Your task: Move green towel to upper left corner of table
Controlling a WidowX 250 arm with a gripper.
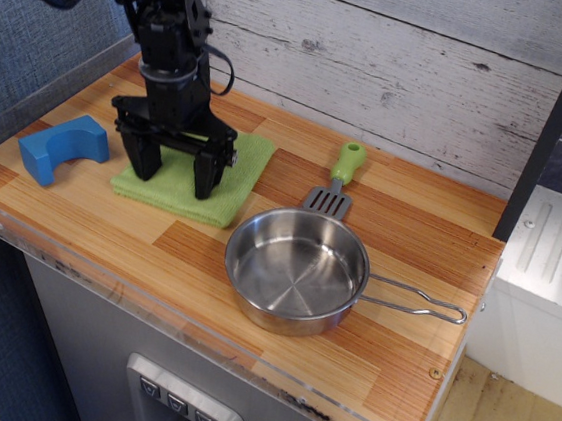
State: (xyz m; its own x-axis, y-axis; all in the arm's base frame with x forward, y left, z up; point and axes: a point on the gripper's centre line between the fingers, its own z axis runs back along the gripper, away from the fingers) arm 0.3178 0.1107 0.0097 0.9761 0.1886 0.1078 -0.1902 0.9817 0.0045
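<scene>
Green towel [226,180] lies flat under the seemingly touching, spread gripper [175,172].

My gripper [176,171] is matt black, hard-surfaced. The towel [226,177] is light-green cloth with a nubbly, dull pile. The table [378,246] is striped orange-brown wood, smooth with a slight sheen, edged in clear glossy plastic. The pan [297,271] is bright polished metal. The block [63,145] looks matt blue plastic. The spatula [339,179] handle is smooth green plastic

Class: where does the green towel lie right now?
The towel lies left of centre on the table, under the pincer, between block and pan.
</scene>
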